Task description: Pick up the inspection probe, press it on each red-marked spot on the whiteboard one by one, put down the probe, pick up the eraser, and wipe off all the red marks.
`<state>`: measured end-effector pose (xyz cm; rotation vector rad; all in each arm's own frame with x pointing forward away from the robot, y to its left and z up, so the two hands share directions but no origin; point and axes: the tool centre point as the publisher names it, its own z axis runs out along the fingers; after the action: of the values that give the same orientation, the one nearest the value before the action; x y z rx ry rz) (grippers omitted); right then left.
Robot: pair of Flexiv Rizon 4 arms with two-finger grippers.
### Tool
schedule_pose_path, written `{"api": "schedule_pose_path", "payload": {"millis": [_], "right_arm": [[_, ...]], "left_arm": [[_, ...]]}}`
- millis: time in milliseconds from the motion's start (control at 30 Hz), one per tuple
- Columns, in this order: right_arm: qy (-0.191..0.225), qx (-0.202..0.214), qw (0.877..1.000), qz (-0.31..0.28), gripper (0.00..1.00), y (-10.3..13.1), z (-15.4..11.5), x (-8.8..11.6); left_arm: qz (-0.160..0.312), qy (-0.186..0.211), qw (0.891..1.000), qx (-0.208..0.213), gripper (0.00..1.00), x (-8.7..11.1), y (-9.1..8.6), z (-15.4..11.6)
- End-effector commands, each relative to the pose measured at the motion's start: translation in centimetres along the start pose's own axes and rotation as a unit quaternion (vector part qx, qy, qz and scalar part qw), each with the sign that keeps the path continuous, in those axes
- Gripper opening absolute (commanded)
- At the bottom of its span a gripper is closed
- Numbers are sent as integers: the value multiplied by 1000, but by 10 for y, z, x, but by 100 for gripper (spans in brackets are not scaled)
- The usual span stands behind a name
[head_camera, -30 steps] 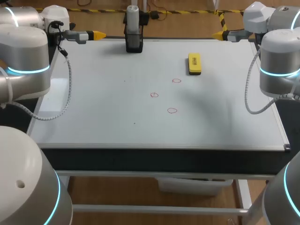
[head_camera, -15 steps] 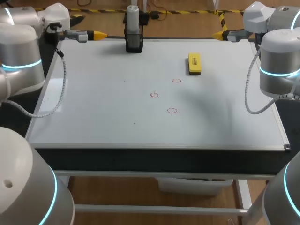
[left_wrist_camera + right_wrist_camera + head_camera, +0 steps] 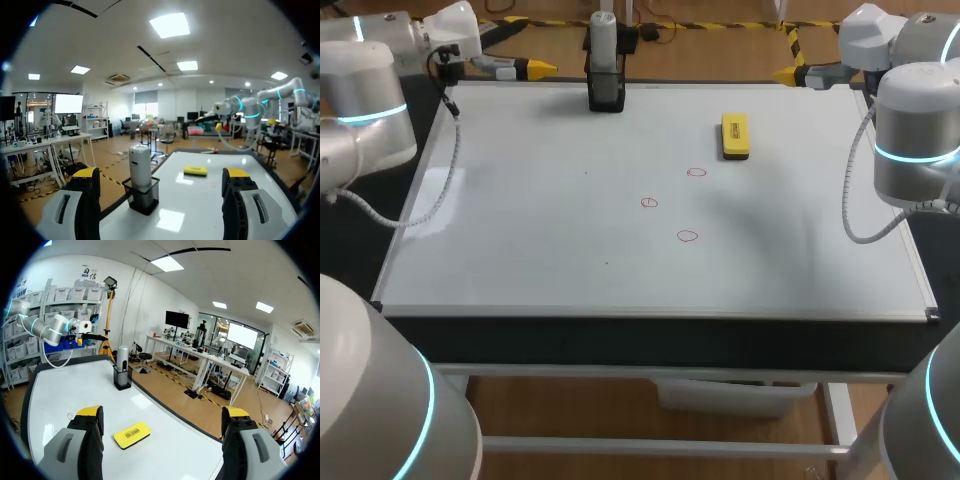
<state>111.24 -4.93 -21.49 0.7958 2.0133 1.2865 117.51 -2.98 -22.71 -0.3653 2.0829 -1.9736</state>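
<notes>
We logged two obstacles on the whiteboard (image 3: 520, 250): probe (image 3: 604, 32) upright in its black holder (image 3: 606, 94) at the far edge; eraser (image 3: 735, 136) lying flat, far right. Bare board lay between them and nearer.

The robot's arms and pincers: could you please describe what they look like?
The left arm and right arm are rounded silver-grey cylinders with glowing cyan rings and white coiled cables. The left pincer and right pincer each have two grey fingers with bright yellow tips.

yellow eraser (image 3: 735, 135), red marks (image 3: 687, 236) — white whiteboard (image 3: 570, 260), white probe (image 3: 604, 35).
</notes>
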Motion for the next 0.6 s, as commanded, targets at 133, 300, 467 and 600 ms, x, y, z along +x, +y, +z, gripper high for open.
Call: {"api": "schedule_pose_path", "payload": {"millis": [133,300,467,600], "right_arm": [[0,-1,1000,0,100,0,0,0],[0,-1,1000,0,100,0,0,0],[0,-1,1000,0,100,0,0,0],[0,-1,1000,0,100,0,0,0]], "left_arm": [[-2,193,981,13,100,-46,14,43],[-7,221,975,27,100,-54,17,67],[-12,233,972,28,100,-56,20,92],[-13,245,969,29,100,-52,19,110]]}}
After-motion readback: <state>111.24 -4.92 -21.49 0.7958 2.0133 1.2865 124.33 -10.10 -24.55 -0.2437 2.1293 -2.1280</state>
